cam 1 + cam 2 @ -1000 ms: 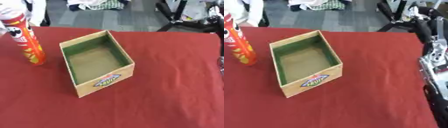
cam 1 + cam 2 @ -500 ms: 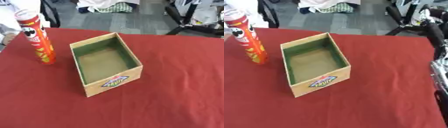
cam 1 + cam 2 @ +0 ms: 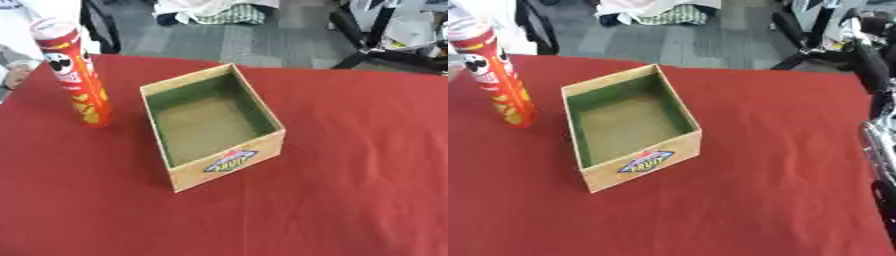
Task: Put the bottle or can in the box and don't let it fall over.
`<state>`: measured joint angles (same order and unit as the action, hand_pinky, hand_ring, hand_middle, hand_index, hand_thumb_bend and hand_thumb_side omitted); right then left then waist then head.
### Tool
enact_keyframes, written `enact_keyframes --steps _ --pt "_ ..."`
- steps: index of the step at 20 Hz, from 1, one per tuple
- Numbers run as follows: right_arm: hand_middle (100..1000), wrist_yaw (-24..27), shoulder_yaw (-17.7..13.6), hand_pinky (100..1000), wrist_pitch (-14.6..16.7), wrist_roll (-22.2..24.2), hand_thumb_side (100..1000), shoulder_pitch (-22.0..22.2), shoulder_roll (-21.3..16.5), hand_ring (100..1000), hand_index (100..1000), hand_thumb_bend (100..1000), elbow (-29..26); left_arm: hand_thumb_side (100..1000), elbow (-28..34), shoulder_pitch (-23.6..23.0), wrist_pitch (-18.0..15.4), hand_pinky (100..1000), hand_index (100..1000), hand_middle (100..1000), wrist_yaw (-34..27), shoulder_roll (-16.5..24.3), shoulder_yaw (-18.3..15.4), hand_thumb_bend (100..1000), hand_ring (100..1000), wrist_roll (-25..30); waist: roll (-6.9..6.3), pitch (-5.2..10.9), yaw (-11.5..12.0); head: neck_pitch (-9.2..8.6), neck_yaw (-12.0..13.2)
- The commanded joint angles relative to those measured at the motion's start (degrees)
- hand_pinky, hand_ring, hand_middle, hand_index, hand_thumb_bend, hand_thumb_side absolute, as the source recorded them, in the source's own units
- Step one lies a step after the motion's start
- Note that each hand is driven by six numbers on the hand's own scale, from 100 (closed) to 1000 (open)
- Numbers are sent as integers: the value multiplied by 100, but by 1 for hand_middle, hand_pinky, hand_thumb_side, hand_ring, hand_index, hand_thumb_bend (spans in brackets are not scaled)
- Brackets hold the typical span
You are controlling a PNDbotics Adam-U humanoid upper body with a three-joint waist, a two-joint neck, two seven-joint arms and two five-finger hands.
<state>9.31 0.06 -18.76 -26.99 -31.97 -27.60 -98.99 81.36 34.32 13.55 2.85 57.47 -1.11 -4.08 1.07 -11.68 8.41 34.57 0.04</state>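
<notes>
red can (image 3: 77,75) upright at upper left, just beside open box (image 3: 213,126) at centre. wide bare red table (image 3: 350,175) to the right. right arm (image 3: 878,125) along right edge, hand state impossible to tell.

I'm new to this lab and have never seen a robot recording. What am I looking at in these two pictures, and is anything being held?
Both pictures are one moment, taken by the two eyes of a camera in a humanoid robot's head, looking down at a table with a red cloth. That is why they look almost alike.

On the cloth stands a tall red can, upright, with a cartoon face on it. To its right, apart from it, sits an open cardboard box with a green lining and a label on its near side. The box is empty.

Nothing is held. The robot's left hand does not show; only a dark and silver part of its right hand and arm appears at the right edge of the right eye view. The can has not yet been put in the box.
</notes>
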Motion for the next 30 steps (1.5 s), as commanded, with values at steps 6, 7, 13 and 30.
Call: enact_keyframes --steps 6,7,13,30 --pt "771 -43 8 553 -4 52 555 -115 -184 745 722 178 -31 524 -704 690 -146 898 827 822 331 209 313 939 845 436 -55 106 -25 -56 -70" --pt "771 -40 13 553 -5 53 556 -118 -182 745 722 178 -30 513 -771 753 -178 897 826 821 446 175 358 942 845 375 -59 97 -29 -66 -69" --pt "770 -28 35 552 -4 53 555 -135 -175 744 721 179 -29 484 -1284 1155 -223 897 822 824 669 -133 520 961 844 631 -85 68 -56 -89 -45" --pt "767 -11 89 551 -11 89 557 -216 -143 741 720 178 -31 534 -1906 2005 -520 902 830 834 1161 -880 844 969 847 1195 -104 -19 -165 -191 55"
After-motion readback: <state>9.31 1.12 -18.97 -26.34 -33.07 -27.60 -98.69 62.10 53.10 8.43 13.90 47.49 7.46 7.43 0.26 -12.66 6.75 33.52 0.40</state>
